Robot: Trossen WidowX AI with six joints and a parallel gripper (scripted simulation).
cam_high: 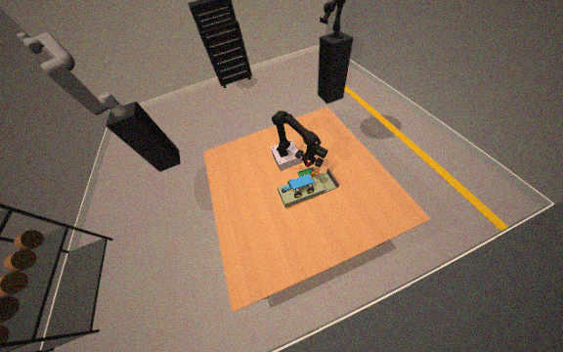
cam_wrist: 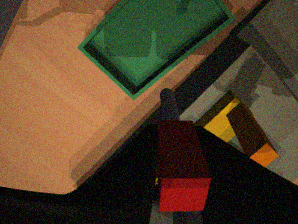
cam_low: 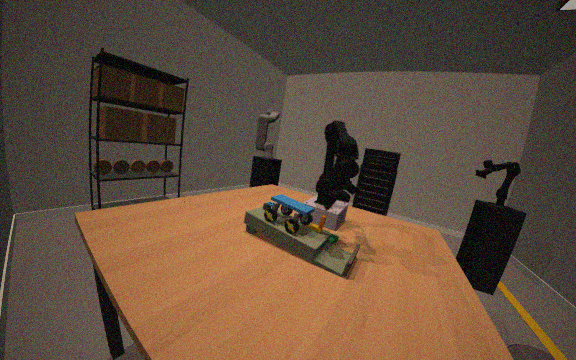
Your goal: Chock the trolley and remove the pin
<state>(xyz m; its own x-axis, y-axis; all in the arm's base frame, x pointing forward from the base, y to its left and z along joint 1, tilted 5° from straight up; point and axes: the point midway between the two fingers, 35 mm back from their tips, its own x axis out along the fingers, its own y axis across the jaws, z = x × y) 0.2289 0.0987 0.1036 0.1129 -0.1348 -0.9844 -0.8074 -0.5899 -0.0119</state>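
Grey walls point(cam_low: 408, 110) surround a wooden table point(cam_high: 262, 244) point(cam_low: 218, 295) and a black-framed shelf rack point(cam_low: 91, 125).

The gripper point(cam_wrist: 173, 135) is closed on the red head of the stop pin point(cam_wrist: 184, 194), whose grey shaft points toward the top of the view. The green tray point(cam_wrist: 108, 71) lies on the wooden table top point(cam_wrist: 55, 110), beside the ramp point(cam_wrist: 220, 85). On the ramp sits the yellow chock point(cam_wrist: 220, 126) with its orange handle point(cam_wrist: 264, 155).
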